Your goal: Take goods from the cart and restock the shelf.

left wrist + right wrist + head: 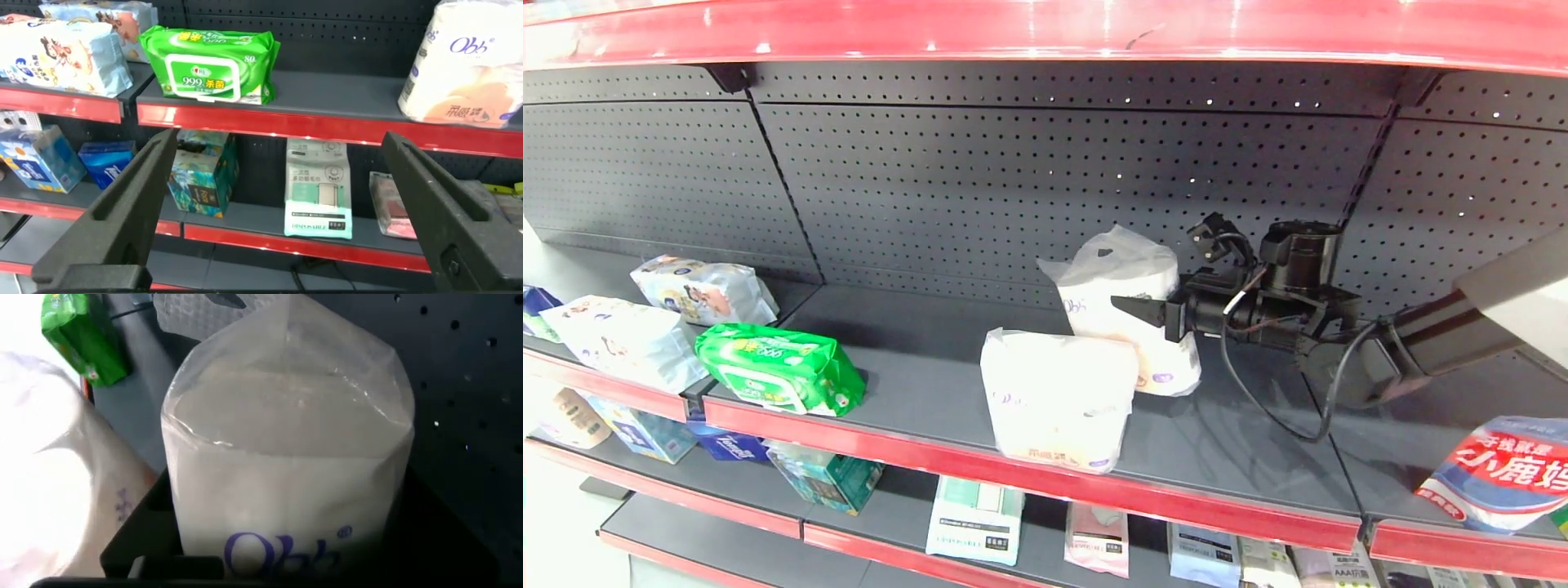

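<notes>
A tall white tissue pack (1123, 273) in clear wrap stands toward the back of the grey shelf (915, 359). My right gripper (1134, 307) comes in from the right and is shut on this pack, with one dark finger across its front. In the right wrist view the pack (286, 457) sits between the two fingers (143, 535). A second white pack (1058, 400) stands just in front of it, near the shelf's red edge. My left gripper (278, 212) hangs open and holds nothing, in front of the lower shelves below the green wipes pack (211, 65).
The green wipes pack (780, 367) lies left of centre on the shelf, and printed white packs (617, 339) lie further left. A blue and red bag (1503, 469) sits at the far right. Bare shelf lies between the wipes and the white packs. The lower shelves (245, 233) hold boxed goods.
</notes>
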You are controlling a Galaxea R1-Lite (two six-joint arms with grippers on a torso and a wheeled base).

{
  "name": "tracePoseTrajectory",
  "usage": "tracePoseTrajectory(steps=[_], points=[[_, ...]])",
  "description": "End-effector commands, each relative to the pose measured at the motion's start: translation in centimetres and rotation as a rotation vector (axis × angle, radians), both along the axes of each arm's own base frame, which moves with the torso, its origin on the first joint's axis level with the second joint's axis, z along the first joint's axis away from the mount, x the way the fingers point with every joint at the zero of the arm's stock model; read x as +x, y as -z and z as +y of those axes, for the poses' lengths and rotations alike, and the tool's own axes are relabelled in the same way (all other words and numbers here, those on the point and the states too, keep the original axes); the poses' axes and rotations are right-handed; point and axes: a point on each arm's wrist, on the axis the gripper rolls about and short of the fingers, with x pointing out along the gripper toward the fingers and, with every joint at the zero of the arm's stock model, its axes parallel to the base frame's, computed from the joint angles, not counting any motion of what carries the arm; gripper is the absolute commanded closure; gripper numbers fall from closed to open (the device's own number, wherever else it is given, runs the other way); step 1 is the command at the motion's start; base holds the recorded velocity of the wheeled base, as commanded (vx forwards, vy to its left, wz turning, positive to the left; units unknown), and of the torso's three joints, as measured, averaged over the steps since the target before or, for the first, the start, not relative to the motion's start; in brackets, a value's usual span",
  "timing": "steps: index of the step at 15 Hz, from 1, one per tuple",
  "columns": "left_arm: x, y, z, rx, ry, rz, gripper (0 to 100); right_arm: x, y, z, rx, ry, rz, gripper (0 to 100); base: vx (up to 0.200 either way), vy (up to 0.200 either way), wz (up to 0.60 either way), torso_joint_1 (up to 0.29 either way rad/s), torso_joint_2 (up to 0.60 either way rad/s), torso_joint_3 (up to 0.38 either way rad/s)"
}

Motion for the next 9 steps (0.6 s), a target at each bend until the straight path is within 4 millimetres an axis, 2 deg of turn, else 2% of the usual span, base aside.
tracePoseTrajectory(steps=[1, 6, 8, 9], points=[[0.0, 0.0, 0.0, 0.0, 0.0, 0.0, 0, 1.7, 1.0, 0.9, 0.005, -0.007, -0.003, 100, 0.0, 0.0, 0.0, 0.0, 0.0, 0.0], [0.0, 0.0, 0.0, 0.0, 0.0, 0.0, 0, 2.7, 1.5, 3.0, 0.029, -0.041, -0.003, 100, 0.0, 0.0, 0.0, 0.0, 0.0, 0.0], [0.0, 0.0, 0.0, 0.0, 0.0, 0.0, 0, 2.6, 2.3, 3.0, 0.02, -0.042, 0.018, 100, 0.0, 0.0, 0.0, 0.0, 0.0, 0.0], [0.0, 0.0, 0.0, 0.0, 0.0, 0.0, 0, 2.7, 3.0, 2.2, -0.004, -0.027, 0.023, 100, 0.0, 0.0, 0.0, 0.0, 0.0, 0.0]])
